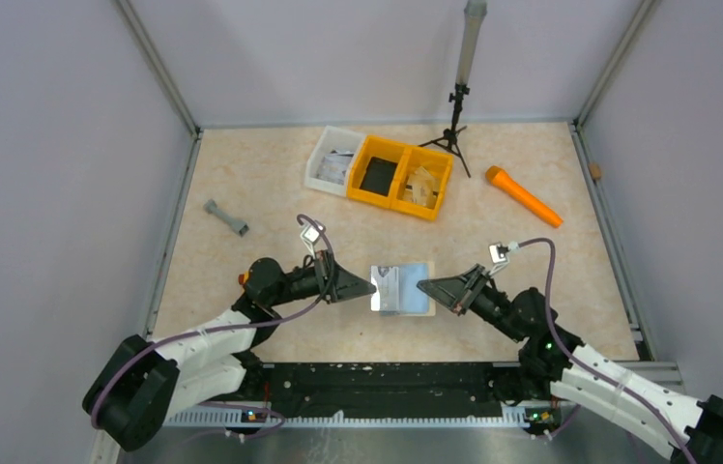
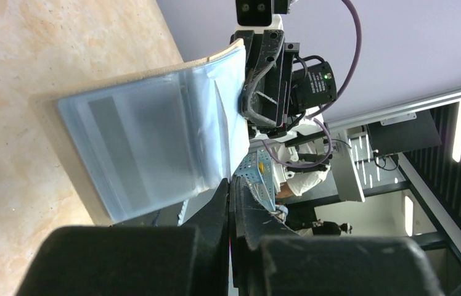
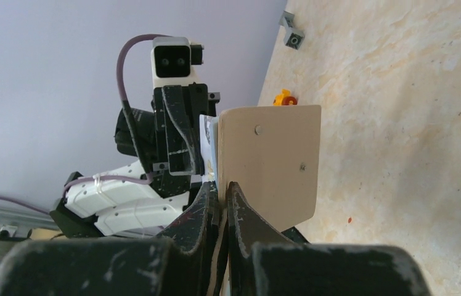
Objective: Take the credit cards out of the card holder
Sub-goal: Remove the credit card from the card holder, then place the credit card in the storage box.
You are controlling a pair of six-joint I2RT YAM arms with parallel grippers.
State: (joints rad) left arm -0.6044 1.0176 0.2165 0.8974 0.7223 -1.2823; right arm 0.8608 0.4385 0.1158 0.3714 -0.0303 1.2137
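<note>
Holding the thin tan-backed, silvery-blue-sleeved card holder [image 1: 402,288] above the pale speckled surface [image 1: 271,184], mid-scene near the arm bases: the right hand [image 1: 422,287] clamps its tan cover and the left hand [image 1: 369,287] is closed at its left edge. Extraction is judged in hand; the next move calls for a steady leftward pull. Whether a card or a sleeve is pinched cannot be told.

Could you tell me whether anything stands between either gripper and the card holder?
Nothing visible: the right gripper clamps the holder by its tan flap, and the left gripper is shut at its opposite edge.
</note>
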